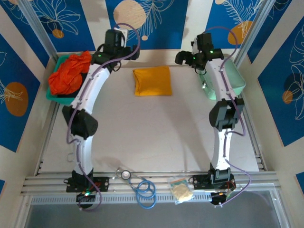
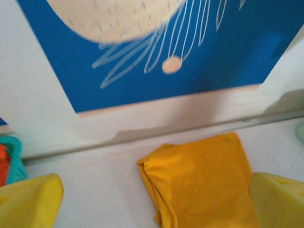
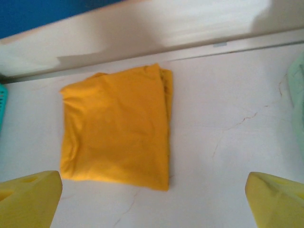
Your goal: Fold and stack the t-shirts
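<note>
A golden mustard-yellow t-shirt [image 1: 152, 80] lies folded into a neat rectangle at the back middle of the table. It also shows in the left wrist view [image 2: 199, 185] and the right wrist view [image 3: 116, 137]. Crumpled red-orange t-shirts [image 1: 70, 73] are heaped in the teal tray at the back left; a sliver of red-orange t-shirt [image 2: 2, 164] shows in the left wrist view. My left gripper [image 1: 127, 52] hovers left of the yellow shirt, open [image 2: 154, 206] and empty. My right gripper [image 1: 183, 58] hovers to its right, open [image 3: 152, 202] and empty.
The teal tray [image 1: 53, 94] stands at the back left, the pale mint-green case [image 1: 233, 80] at the back right behind the right arm. A blue cord [image 1: 145, 191] and a small clear bag [image 1: 180, 190] lie on the near rail. The back wall is close behind both grippers.
</note>
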